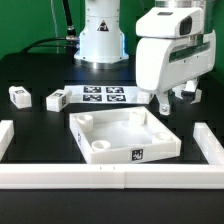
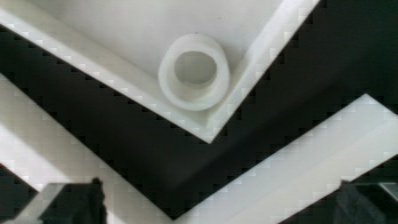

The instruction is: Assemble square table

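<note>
The square table top (image 1: 96, 147) is a white tray with a raised rim and a tag on its front side, lying mid-table. My gripper (image 1: 163, 100) hangs open just beyond its near corner on the exterior view's right, with nothing between the fingers. In the wrist view that corner's round socket (image 2: 192, 72) sits inside the V of the rim (image 2: 206, 128). My gripper (image 2: 222, 212) is empty there, and only the dark fingertips (image 2: 71, 205) show at the frame's edge. Two white leg blocks (image 1: 20, 95) (image 1: 57, 99) lie at the exterior view's left. Another tagged leg block (image 1: 187, 91) is partly hidden behind the gripper.
The marker board (image 1: 103, 96) lies flat behind the table top. Long white border bars run along the front (image 1: 110, 178), the exterior view's left (image 1: 5, 135) and its right (image 1: 210, 145). The arm's white base (image 1: 100, 35) stands at the back.
</note>
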Tool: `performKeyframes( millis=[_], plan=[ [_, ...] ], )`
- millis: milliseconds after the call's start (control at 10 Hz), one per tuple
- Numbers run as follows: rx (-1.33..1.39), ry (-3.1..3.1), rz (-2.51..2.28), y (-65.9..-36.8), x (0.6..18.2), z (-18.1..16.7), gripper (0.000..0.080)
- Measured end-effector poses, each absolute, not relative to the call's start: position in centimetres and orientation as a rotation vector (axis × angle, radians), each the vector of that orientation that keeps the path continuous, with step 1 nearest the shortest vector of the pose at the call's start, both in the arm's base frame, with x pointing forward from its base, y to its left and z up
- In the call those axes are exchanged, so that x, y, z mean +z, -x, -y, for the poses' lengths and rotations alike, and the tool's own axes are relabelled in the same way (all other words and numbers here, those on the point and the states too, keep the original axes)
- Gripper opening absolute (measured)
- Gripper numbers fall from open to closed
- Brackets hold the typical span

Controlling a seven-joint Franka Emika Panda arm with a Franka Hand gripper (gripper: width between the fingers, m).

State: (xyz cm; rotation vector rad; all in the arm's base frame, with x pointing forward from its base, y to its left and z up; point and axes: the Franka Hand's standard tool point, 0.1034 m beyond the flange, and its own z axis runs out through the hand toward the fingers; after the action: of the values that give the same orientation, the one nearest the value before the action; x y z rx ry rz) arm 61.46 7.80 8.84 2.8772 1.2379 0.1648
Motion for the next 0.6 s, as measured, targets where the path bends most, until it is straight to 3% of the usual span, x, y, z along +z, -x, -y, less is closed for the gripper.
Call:
performKeyframes(
  millis=[600],
  plan=[
    [0.163, -2.860, -1.270, -61.30, 8.81, -7.43, 0.0650]
  ],
)
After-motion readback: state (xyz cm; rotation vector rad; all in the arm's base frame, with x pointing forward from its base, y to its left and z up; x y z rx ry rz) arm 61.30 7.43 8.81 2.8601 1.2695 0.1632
